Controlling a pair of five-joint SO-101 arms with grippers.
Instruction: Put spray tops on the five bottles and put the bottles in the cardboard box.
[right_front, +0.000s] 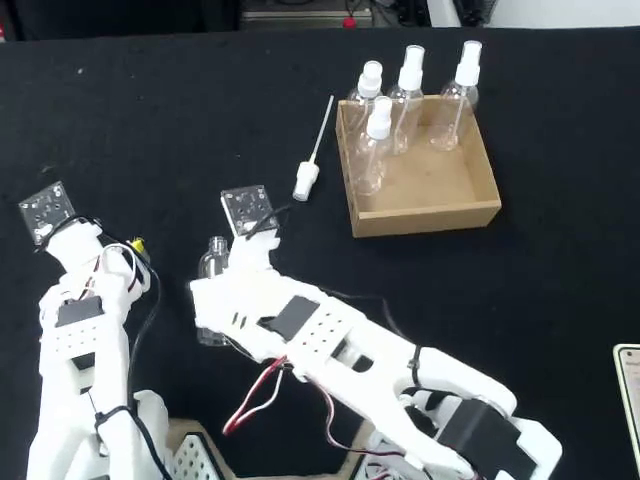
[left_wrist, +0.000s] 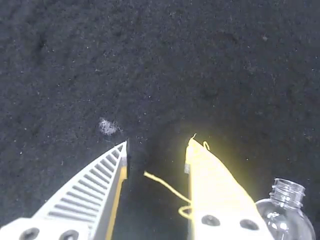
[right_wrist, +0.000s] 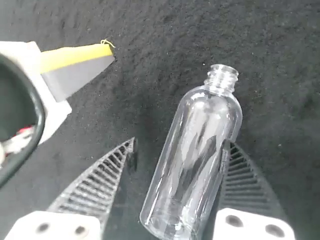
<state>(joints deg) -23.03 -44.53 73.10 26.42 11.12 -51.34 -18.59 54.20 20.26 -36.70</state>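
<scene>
An uncapped clear bottle (right_front: 213, 262) is on the black table left of centre. My right gripper (right_wrist: 180, 145) is open above that bottle (right_wrist: 197, 160), which lies on the cloth. From the high view this gripper (right_front: 214, 305) is mostly under its own arm. My left gripper (left_wrist: 157, 150) is open and empty just left of the bottle (left_wrist: 286, 210), low over the cloth, and its yellow finger (right_wrist: 75, 59) shows in the right wrist view. A loose spray top (right_front: 307, 180) lies near the cardboard box (right_front: 425, 212), which holds several capped bottles (right_front: 372, 150).
The left arm (right_front: 75, 340) and right arm (right_front: 380, 380) fill the near side of the table. A pale object (right_front: 630, 390) sits at the right edge. The loose spray top lies on the black cloth between the bottle and the box.
</scene>
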